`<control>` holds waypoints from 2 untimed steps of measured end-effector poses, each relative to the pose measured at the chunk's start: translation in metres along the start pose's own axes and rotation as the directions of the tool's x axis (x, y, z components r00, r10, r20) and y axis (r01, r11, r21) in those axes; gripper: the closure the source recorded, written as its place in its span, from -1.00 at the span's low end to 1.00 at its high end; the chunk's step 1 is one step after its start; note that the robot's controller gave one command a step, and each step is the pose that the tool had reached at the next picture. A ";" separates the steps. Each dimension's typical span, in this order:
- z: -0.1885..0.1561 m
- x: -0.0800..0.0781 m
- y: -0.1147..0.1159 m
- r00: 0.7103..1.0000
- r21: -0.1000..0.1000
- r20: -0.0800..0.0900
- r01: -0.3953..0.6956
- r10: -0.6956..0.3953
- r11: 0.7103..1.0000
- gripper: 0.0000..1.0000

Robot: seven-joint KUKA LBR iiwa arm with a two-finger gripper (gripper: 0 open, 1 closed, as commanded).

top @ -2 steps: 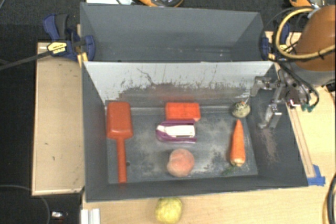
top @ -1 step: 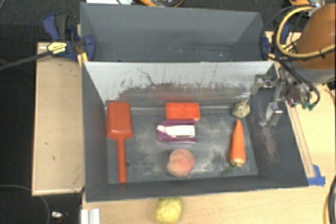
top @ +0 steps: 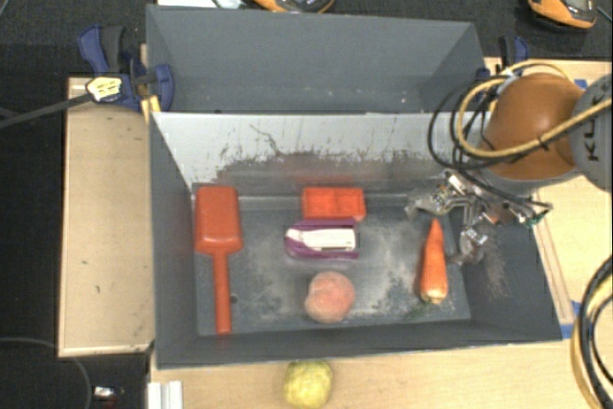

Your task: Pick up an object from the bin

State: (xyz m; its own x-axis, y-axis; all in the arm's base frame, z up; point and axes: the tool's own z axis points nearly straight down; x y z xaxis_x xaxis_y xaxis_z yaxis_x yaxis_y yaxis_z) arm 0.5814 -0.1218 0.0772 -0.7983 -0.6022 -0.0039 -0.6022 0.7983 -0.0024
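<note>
Nearest, by the bin's (top: 316, 347) front wall, lies a pink peach (top: 329, 296), with an orange shovel (top: 218, 227) along the left side. Right of the peach an orange carrot (top: 434, 269) lies lengthwise, its far end just beside the gripper (top: 458, 215), which hangs low over the bin's right side; whether it is open or closed I cannot tell. Farther back sit a purple carton (top: 322, 240), then an orange block (top: 333, 203).
</note>
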 end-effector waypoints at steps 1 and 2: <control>-0.064 -0.004 -0.007 0.974 0.003 0.004 -0.225 0.225 0.974 -1.00; -0.029 0.013 0.058 0.904 -0.009 0.000 0.428 -0.428 0.904 -1.00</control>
State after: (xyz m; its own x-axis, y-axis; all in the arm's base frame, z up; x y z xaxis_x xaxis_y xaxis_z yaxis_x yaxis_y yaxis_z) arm 0.5358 -0.0832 0.1060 -0.4640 -0.8858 -0.0022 -0.8858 0.4640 0.0054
